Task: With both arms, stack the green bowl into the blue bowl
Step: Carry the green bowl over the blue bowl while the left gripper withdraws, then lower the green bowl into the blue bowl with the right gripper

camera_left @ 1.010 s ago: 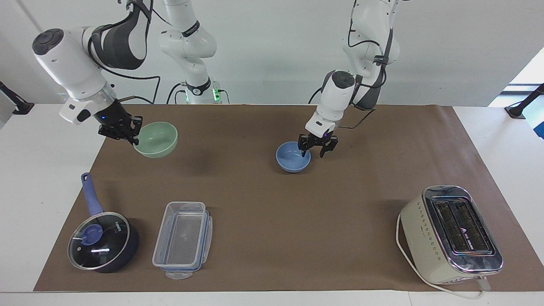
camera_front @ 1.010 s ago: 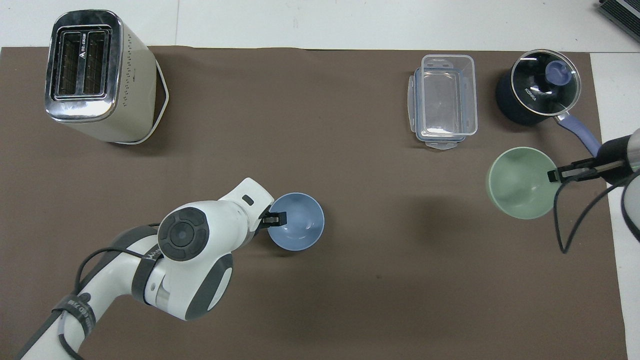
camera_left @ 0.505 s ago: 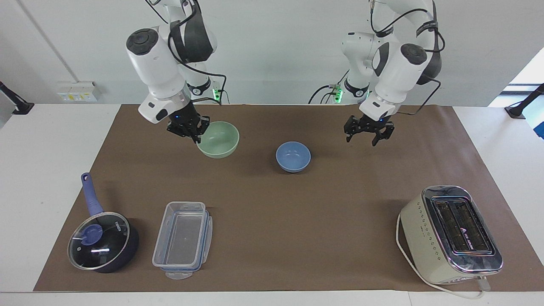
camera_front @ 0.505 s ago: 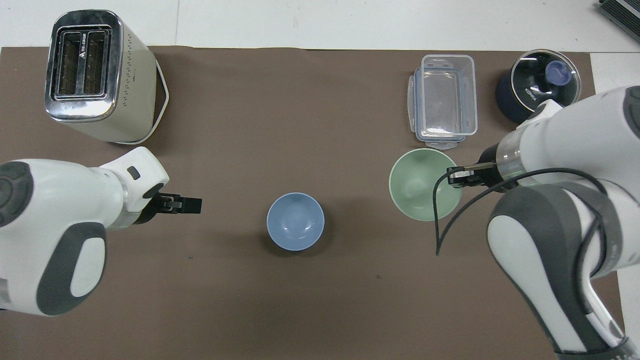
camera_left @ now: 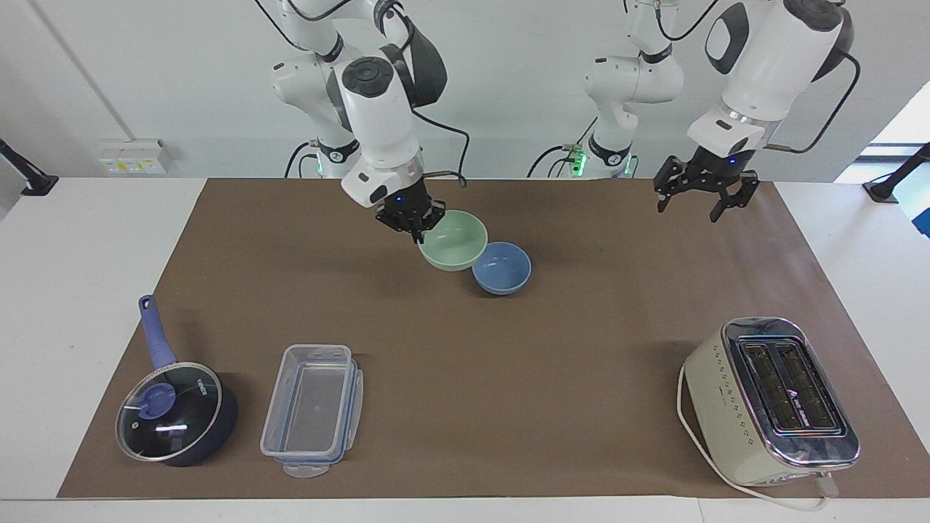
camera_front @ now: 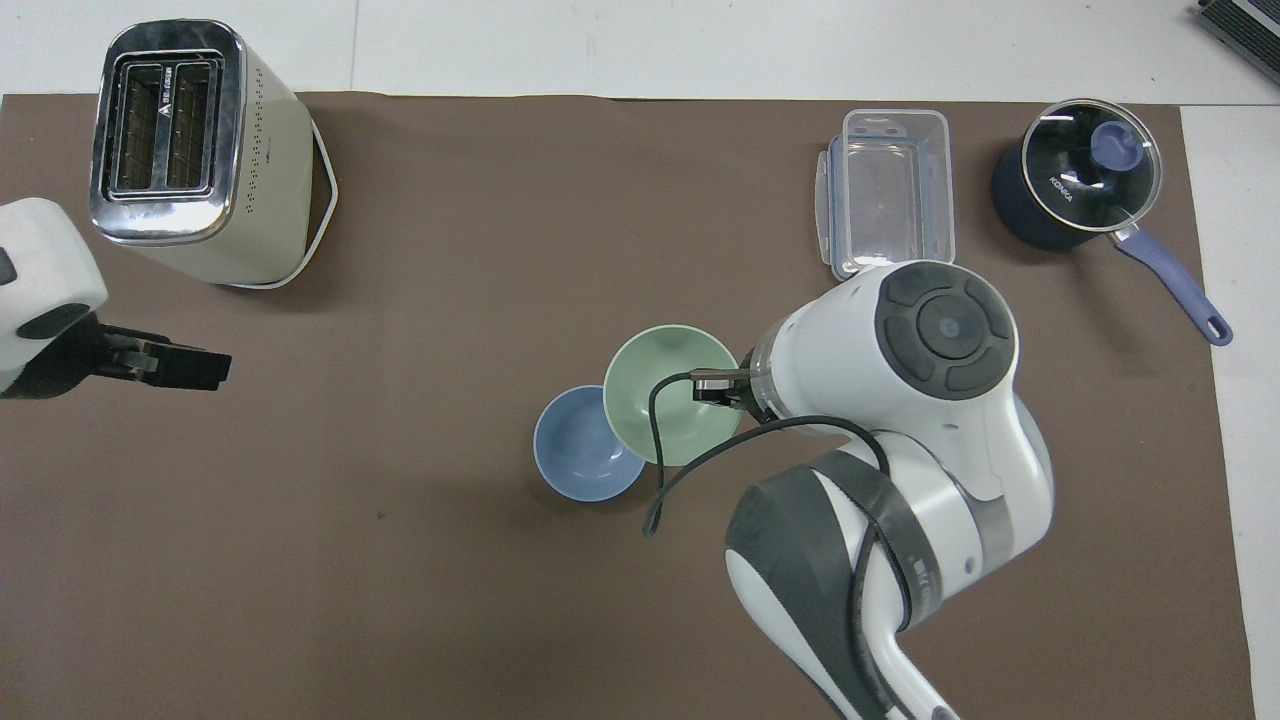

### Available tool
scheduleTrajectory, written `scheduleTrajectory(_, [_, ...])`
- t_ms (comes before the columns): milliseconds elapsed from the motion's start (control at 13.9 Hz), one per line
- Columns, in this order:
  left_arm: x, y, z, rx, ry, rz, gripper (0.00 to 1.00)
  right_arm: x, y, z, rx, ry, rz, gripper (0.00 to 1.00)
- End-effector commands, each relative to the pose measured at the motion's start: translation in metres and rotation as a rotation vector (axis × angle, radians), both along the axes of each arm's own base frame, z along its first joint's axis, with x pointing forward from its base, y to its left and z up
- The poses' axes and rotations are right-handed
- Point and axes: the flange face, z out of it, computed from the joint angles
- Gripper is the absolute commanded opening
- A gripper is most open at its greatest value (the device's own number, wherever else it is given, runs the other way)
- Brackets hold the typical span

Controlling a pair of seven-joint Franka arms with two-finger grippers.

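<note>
Since the earlier frame, your right gripper (camera_left: 416,222), clamped on the green bowl (camera_left: 454,240), reached frame centre; centre it over the blue bowl (camera_left: 503,268). Left gripper (camera_left: 701,192) is drawing back, fingers apart.

White table (camera_left: 87,290) under brown mat (camera_left: 465,363): blue bowl (camera_left: 501,267) center, toaster (camera_left: 770,399) 4 o'clock, saucepan (camera_left: 174,412) and container (camera_left: 312,407) 8 o'clock.

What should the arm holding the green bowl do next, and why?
Probably slide a bit farther over the blue bowl, then lower. The right gripper is shut on the green bowl's rim, holding it up so it only partly overlaps the blue bowl. The left gripper is moving away, open, off to its own side.
</note>
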Motion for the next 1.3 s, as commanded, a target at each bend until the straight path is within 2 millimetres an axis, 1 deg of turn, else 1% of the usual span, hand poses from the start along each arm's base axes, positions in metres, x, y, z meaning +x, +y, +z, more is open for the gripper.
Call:
scheduleTrajectory(0, [0.02,0.01,0.037,0.044,0.039,-0.035,1.0,0.009,0.001,0.009,0.014,-0.016,-0.04,0.0])
scheduleTrajectory(72, [0.023,0.019,0.043,0.043,0.072,-0.017,1.0,0.004,0.016,0.003,0.007,-0.008,-0.027,0.0])
scheduleTrajectory(144, [0.024,0.021,0.054,0.044,0.078,-0.014,1.0,-0.002,0.039,-0.012,-0.003,0.016,-0.031,0.0])
scheduleTrajectory(216, [0.024,0.022,0.062,0.044,0.071,-0.013,1.0,-0.002,0.058,-0.026,-0.013,0.024,-0.043,0.0])
scheduleTrajectory(289, [0.025,0.023,0.062,0.045,0.074,-0.011,1.0,0.007,0.067,-0.024,0.004,-0.017,-0.056,0.0])
scheduleTrajectory(361, [0.024,0.023,0.061,0.045,0.077,-0.011,1.0,0.009,0.069,-0.03,0.007,-0.022,-0.058,0.0])
scheduleTrajectory(433, [0.024,0.023,0.062,0.044,0.079,-0.011,1.0,0.011,0.072,-0.043,0.0,-0.014,-0.058,0.0])
scheduleTrajectory(505, [0.026,0.022,0.061,0.044,0.082,-0.011,1.0,0.007,0.081,-0.055,-0.001,-0.013,-0.043,0.0])
scheduleTrajectory(577, [0.025,0.021,0.063,0.043,0.086,-0.013,1.0,0.004,0.079,-0.067,-0.005,-0.012,-0.033,0.0])
scheduleTrajectory(722, [0.022,0.023,0.061,0.046,0.109,-0.007,1.0,-0.003,0.078,-0.08,-0.015,0.002,-0.03,0.0])
scheduleTrajectory(794, [0.022,0.022,0.061,0.043,0.11,-0.008,1.0,-0.012,0.075,-0.087,-0.026,0.015,-0.007,0.0])
scheduleTrajectory(938, [0.02,0.023,0.062,0.044,0.101,0.017,1.0,-0.019,0.073,-0.09,-0.033,0.022,0.021,0.0])
scheduleTrajectory(1010, [0.019,0.023,0.061,0.043,0.103,0.057,1.0,-0.023,0.077,-0.092,-0.036,0.026,0.032,0.0])
scheduleTrajectory(1082, [0.019,0.022,0.061,0.037,0.1,0.095,1.0,-0.025,0.075,-0.092,-0.036,0.026,0.032,0.0])
scheduleTrajectory(1227, [0.018,0.023,0.061,0.038,0.108,0.099,1.0,-0.027,0.077,-0.091,-0.036,0.026,0.038,0.0])
